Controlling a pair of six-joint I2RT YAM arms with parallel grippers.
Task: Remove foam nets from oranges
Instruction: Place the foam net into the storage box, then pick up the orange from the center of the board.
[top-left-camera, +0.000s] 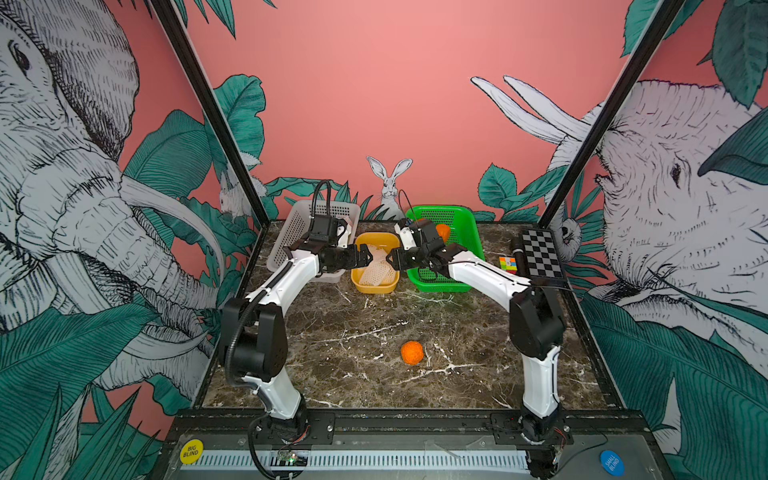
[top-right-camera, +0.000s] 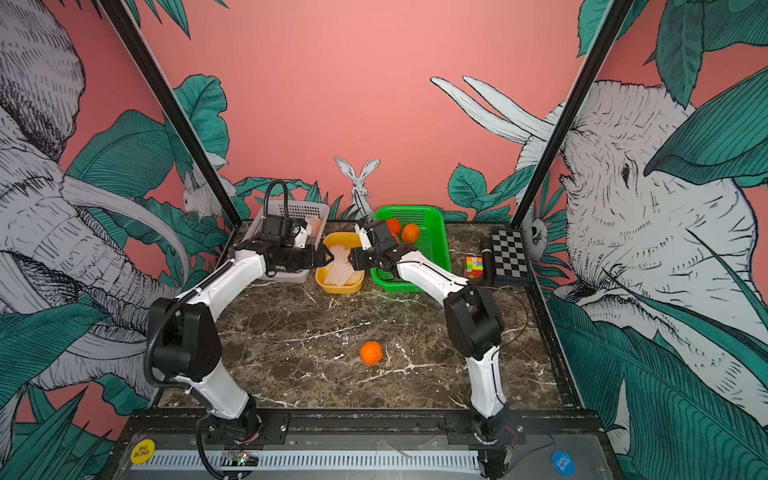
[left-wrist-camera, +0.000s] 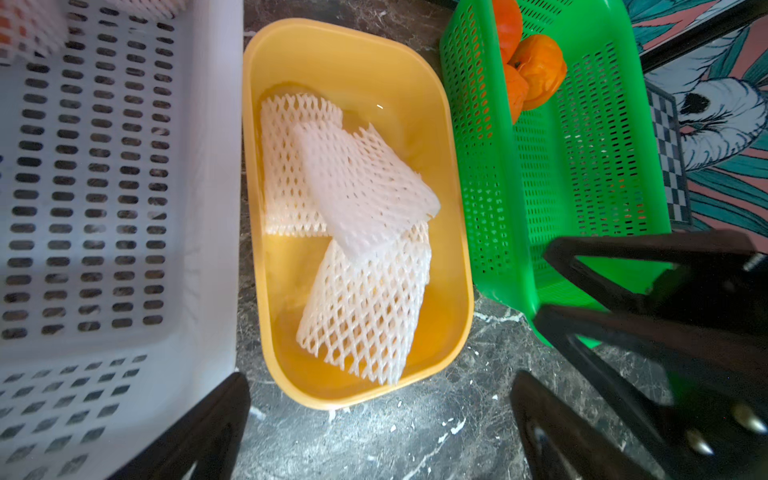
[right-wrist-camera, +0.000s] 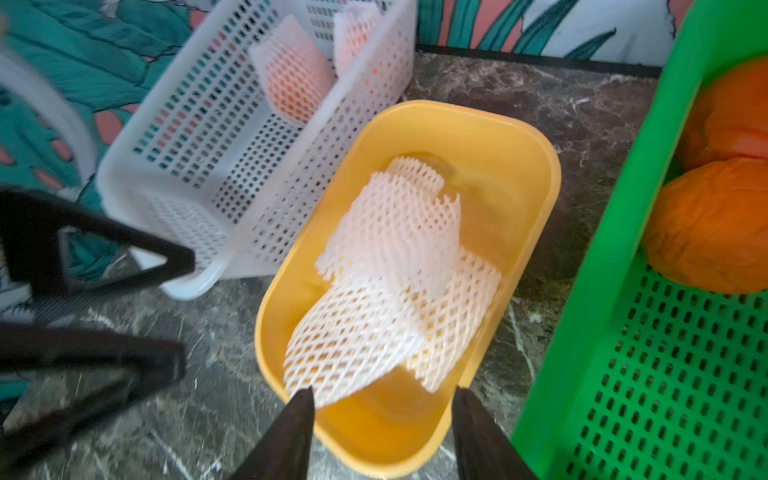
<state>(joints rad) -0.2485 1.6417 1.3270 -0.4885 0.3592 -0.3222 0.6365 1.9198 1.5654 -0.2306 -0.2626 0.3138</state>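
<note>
Three empty white foam nets (left-wrist-camera: 361, 199) (right-wrist-camera: 390, 257) lie piled in the yellow tub (left-wrist-camera: 332, 41) (top-left-camera: 356, 281). My left gripper (top-left-camera: 365, 255) (left-wrist-camera: 380, 419) hovers open at the tub's left side. My right gripper (top-left-camera: 392, 259) (right-wrist-camera: 384, 399) faces it from the tub's right side, also open; a net's edge lies close by one fingertip, and neither gripper holds anything. Two netted oranges (right-wrist-camera: 293, 79) (top-right-camera: 313, 224) stand in the white basket (top-left-camera: 291, 232). Bare oranges (top-right-camera: 410, 232) (right-wrist-camera: 715, 224) sit in the green basket (top-left-camera: 469, 232). One bare orange (top-left-camera: 412, 352) (top-right-camera: 370, 353) lies alone on the marble table, near the front.
The white basket, yellow tub and green basket stand side by side along the back of the table. A multicoloured puzzle cube (top-left-camera: 508, 264) and a checkerboard plate (top-left-camera: 540, 253) lie at the right edge. Black frame posts rise at both back corners.
</note>
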